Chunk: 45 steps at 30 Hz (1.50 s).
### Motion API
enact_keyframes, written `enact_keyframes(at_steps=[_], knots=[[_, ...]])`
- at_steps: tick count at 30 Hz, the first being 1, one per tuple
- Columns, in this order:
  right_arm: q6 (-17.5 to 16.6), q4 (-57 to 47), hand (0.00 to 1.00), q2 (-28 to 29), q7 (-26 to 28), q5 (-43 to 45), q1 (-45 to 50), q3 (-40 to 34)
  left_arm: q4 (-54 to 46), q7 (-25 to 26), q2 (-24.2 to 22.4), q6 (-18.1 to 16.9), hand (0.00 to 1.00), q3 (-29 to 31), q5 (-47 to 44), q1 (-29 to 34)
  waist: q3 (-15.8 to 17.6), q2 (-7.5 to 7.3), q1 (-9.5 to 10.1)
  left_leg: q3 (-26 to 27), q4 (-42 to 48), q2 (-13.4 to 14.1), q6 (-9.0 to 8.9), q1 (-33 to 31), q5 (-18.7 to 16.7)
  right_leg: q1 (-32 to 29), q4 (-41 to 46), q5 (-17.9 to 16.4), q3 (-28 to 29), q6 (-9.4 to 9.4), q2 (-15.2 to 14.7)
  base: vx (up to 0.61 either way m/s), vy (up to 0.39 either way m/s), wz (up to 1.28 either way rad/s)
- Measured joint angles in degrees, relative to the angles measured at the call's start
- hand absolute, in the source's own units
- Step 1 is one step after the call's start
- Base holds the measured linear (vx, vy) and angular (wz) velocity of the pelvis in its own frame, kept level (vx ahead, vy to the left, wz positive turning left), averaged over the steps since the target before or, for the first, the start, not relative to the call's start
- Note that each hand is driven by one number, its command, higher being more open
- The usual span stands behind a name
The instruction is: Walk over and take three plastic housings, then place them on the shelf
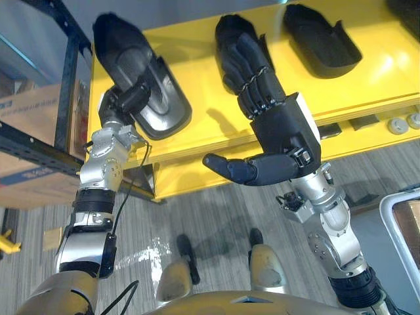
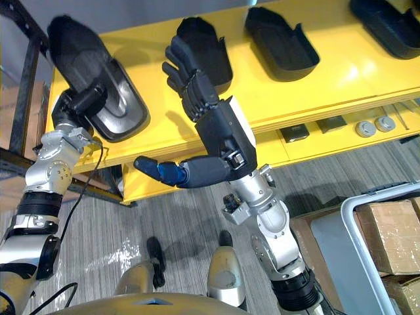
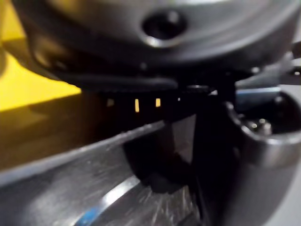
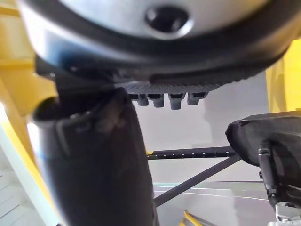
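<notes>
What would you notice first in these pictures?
The bright yellow shelf, with black plastic housings lined up on it. Then the big dark right robot hand, spread open by the second housing, while the left robot hand is at the leftmost housing.

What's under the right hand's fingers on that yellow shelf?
A black housing lying on the yellow shelf. The open right hand covers its near end, so I can't tell whether the hand touches it.
</notes>
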Motion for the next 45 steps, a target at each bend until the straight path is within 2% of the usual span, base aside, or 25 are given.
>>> enact_keyframes(at_steps=[7,18,22,24,30,32,35,37,38,41,42,43,44,45], knots=[[0.67,0.00,1.00,-0.01,-3.10,0.03,-1.00,0.89,-0.15,-0.08,0.09,0.58,1.00,-2.54,7.67,-1.82,0.45,0.05,0.48,0.01,0.47,-0.03,0.02,-1.12,-0.12,-0.55,0.32,-0.02,-0.27,0.04,-0.57,-0.02,0.003,0.02],[0.68,0.00,1.00,0.07,-2.65,0.17,1.50,2.11,2.03,1.02,2.88,1.06,1.00,-4.56,13.21,-4.77,1.28,0.11,-0.18,2.11,1.41,0.31,0.24,-0.67,-0.57,-0.45,0.28,0.26,0.40,0.46,-0.78,0.00,0.003,-0.03],[0.67,0.00,1.00,0.25,-1.63,0.20,3.78,2.64,5.59,5.82,3.81,3.37,1.00,-4.38,16.11,-6.82,1.27,0.12,-0.78,3.57,1.48,0.32,0.22,0.45,-1.14,-0.06,0.27,0.37,1.79,0.64,-0.76,-0.01,0.008,-0.16],[0.67,0.00,1.00,0.25,-1.56,0.20,5.00,3.65,6.89,7.73,4.59,3.60,1.00,-4.28,17.86,-6.83,1.26,0.10,-1.93,3.77,1.45,0.41,-0.07,1.15,-1.84,0.70,-0.08,0.39,1.81,0.66,-0.72,-0.01,0.007,-0.11],[0.64,0.37,1.00,0.37,-0.89,0.42,10.19,4.81,10.08,16.67,5.56,4.57,1.00,-0.65,20.59,-11.08,1.12,-0.06,-2.91,5.33,1.31,0.60,0.18,3.28,-1.71,1.92,-0.56,0.64,3.03,0.95,-0.47,0.01,-0.003,-0.10],[0.56,0.42,1.00,0.45,-0.71,0.90,11.08,5.47,10.09,17.87,7.01,4.57,1.00,0.32,20.71,-11.42,0.73,-0.16,-3.52,5.70,1.13,0.59,0.14,4.19,-1.73,2.64,-0.81,0.64,3.22,0.95,-0.44,0.02,0.000,-0.08],[0.55,0.72,1.00,0.49,-0.33,1.77,12.45,5.90,10.48,18.04,6.98,4.64,1.00,0.55,22.15,-12.25,-0.93,-0.25,-3.76,5.77,0.12,0.13,0.11,4.79,-1.45,3.24,-1.83,0.80,3.24,1.10,-0.38,0.01,0.000,-0.02],[0.55,1.19,1.00,0.71,-0.21,1.71,13.88,6.28,10.85,19.40,6.98,4.27,1.00,0.05,22.24,-12.50,-2.76,-0.67,-4.67,5.82,-1.22,-0.07,0.01,6.17,-1.12,4.53,-2.91,0.88,3.17,1.14,-0.31,0.00,0.000,0.00],[0.55,1.20,1.00,0.94,-0.14,1.68,14.38,6.28,10.85,20.05,6.97,3.97,1.00,-0.19,22.36,-12.50,-3.46,-0.70,-4.84,5.86,-1.79,-0.15,0.02,6.44,-0.90,4.66,-3.20,0.97,3.17,1.17,-0.28,0.03,0.001,-0.01],[-1.02,1.38,1.00,2.40,-0.19,-0.69,17.09,5.71,9.31,24.72,6.94,-2.97,1.00,-2.32,22.39,-12.67,-5.51,-0.79,-5.24,6.02,-4.70,-0.49,-0.12,8.63,0.21,6.19,-4.74,1.29,3.14,1.27,-0.03,0.04,0.000,-0.03],[-1.58,1.52,1.00,2.47,-0.35,-1.37,17.39,5.54,8.05,25.06,6.93,-4.10,1.00,-2.54,22.38,-12.65,-5.57,-0.83,-5.25,6.01,-5.07,-0.54,-0.15,9.12,0.34,6.58,-4.89,1.29,3.10,1.27,-0.02,0.00,0.000,0.00],[-3.57,2.42,1.00,2.49,-0.87,-3.24,17.49,5.11,2.92,25.31,6.88,-7.53,1.00,-2.93,22.39,-11.85,-5.99,-0.86,-5.21,5.83,-6.20,-0.77,-0.05,9.85,0.87,7.23,-5.42,1.30,2.95,1.28,-0.01,0.00,0.000,0.00],[-3.97,2.62,1.00,2.41,-1.15,-4.13,17.46,4.81,-0.34,25.28,6.86,-8.86,1.00,-2.99,22.39,-10.78,-6.31,-0.80,-5.21,5.72,-6.76,-0.88,-0.08,10.09,1.11,7.41,-5.73,1.34,2.83,1.29,-0.03,0.01,0.002,0.07],[-4.59,2.88,1.00,2.27,-2.31,-6.54,17.44,4.14,-8.07,24.63,6.74,-12.12,1.00,-3.34,22.46,-7.21,-7.02,-0.62,-5.18,5.50,-7.70,-0.99,-0.08,10.56,1.43,7.81,-5.99,1.34,2.48,1.31,-0.02,0.03,0.002,0.11]])
